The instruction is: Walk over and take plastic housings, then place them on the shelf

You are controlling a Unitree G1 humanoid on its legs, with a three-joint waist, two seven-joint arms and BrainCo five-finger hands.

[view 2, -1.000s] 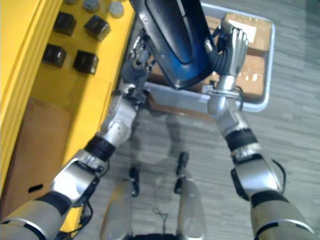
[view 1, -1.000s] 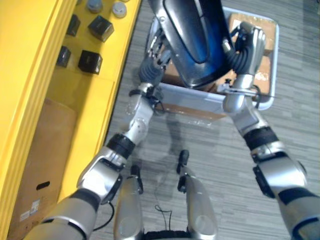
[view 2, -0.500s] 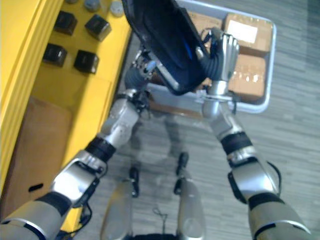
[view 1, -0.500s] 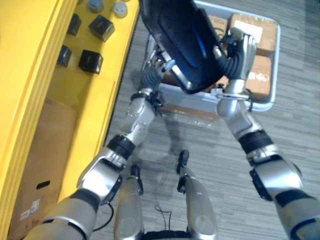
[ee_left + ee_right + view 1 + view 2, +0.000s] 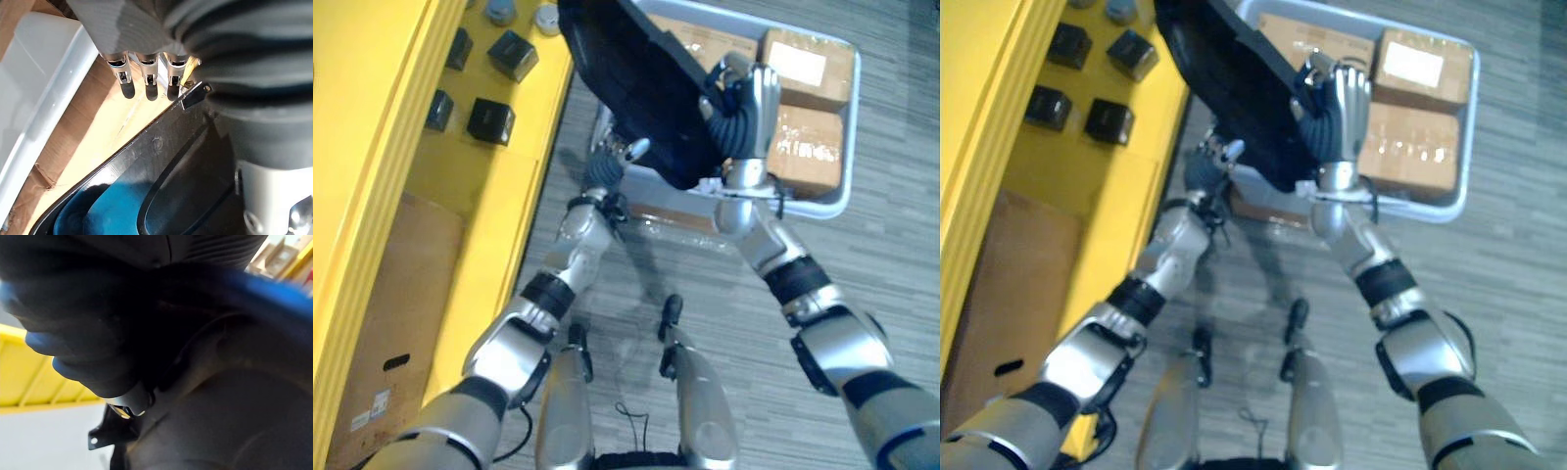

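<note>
A large black plastic housing (image 5: pixel 636 83) with a blue inner face (image 5: pixel 102 220) hangs tilted between my two hands, above the near left corner of a grey bin (image 5: pixel 822 208). My right hand (image 5: pixel 744 103) presses on its right side, fingers upright and the thumb hooked over its edge. My left hand (image 5: pixel 605 164) is open beside it on the left. In the left wrist view its fingers (image 5: pixel 149 81) are straight, their tips just short of the housing's rim. The yellow shelf (image 5: pixel 499 186) stands just left of the housing.
The grey bin holds several brown cardboard boxes (image 5: pixel 803 147). On the yellow shelf lie small black blocks (image 5: pixel 489 119) and grey round caps (image 5: pixel 546 16). A big cardboard box (image 5: pixel 382 323) sits on the shelf's lower level. Grey plank floor (image 5: pixel 891 264) spreads to the right.
The housing has swung left toward the yellow shelf and tilted further, its dark outer side now facing me. My right hand moved left with it.
</note>
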